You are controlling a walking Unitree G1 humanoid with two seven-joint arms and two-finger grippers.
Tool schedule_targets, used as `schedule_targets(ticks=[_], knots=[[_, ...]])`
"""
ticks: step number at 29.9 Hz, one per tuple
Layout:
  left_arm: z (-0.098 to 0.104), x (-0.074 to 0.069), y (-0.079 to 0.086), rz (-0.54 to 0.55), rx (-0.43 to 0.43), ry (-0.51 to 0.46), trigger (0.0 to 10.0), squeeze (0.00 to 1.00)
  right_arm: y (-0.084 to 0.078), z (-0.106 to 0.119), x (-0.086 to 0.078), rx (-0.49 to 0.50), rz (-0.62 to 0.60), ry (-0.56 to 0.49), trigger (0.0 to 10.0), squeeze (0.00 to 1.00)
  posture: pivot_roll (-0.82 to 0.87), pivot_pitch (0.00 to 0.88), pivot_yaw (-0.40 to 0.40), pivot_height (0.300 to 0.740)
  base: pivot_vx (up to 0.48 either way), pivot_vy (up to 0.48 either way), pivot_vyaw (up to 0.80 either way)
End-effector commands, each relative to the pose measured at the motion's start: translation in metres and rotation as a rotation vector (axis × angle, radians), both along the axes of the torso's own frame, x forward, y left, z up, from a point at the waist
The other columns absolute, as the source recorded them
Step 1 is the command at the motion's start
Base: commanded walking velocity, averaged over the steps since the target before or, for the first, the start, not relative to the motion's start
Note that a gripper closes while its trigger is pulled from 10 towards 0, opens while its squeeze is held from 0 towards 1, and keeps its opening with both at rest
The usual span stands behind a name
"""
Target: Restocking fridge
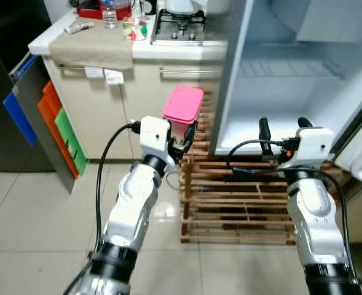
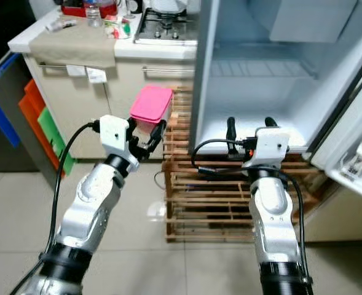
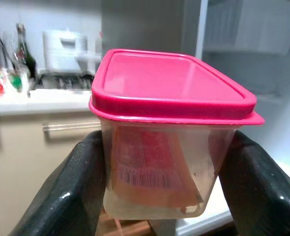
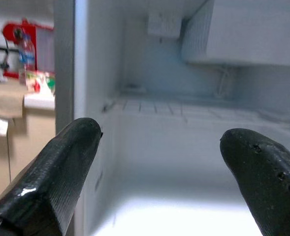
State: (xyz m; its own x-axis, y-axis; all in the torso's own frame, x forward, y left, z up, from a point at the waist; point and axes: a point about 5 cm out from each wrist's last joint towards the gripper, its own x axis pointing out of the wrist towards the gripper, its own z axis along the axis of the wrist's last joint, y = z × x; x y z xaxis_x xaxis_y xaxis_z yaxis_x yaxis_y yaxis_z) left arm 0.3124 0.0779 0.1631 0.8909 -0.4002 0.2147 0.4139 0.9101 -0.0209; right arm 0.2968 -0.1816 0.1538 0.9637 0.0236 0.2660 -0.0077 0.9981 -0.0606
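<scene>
**Container Held Before the Open Fridge**

A tiled kitchen floor is seen, with a slatted wooden rack (image 1: 242,196) standing at the foot of an open fridge (image 1: 279,86). To the left of the fridge runs a counter (image 1: 88,43) with a gas hob (image 1: 177,26).

A clear container with a pink lid (image 1: 183,104) is held upright, lid uppermost, off the fridge's left edge and not yet inside. It is clamped between the two black fingers of the left gripper (image 1: 183,139), one finger on each side wall; by this hold the contents are judged to be kept level for insertion.

The right gripper (image 1: 284,125) is raised in front of the lower compartment with its fingers spread apart and nothing between them. It is judged to be kept free, perhaps to steady or receive the container.

In the left wrist view, a red-printed packet (image 3: 149,167) is visible through the container wall, a detail not resolved in the head views. In the right wrist view, the bare white compartment floor (image 4: 184,211) and a wire shelf (image 4: 184,105) behind it are shown, so room for placement is indicated.
</scene>
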Motion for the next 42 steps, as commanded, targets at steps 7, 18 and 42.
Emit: schedule_targets(ticks=[7,18,42], knots=[[0.011,0.005,-0.005,-0.033,-0.015,-0.018,10.0,0.0,-0.002,0.007,-0.003,-0.024,0.018,-0.018,10.0,0.0,-0.14,0.0,0.055,0.74,0.0,-0.429,0.0],[0.02,0.013,0.007,0.013,-0.035,-0.03,10.0,0.0,0.005,0.01,-0.002,-0.017,0.072,-0.017,10.0,0.0,-0.12,0.0,0.041,0.74,0.079,-0.111,0.0],[0.021,0.033,-0.009,0.062,-0.035,0.004,10.0,0.0,0.006,0.011,-0.017,-0.052,0.201,0.016,10.0,0.0,-0.18,0.0,0.013,0.74,0.0,0.0,0.0]])
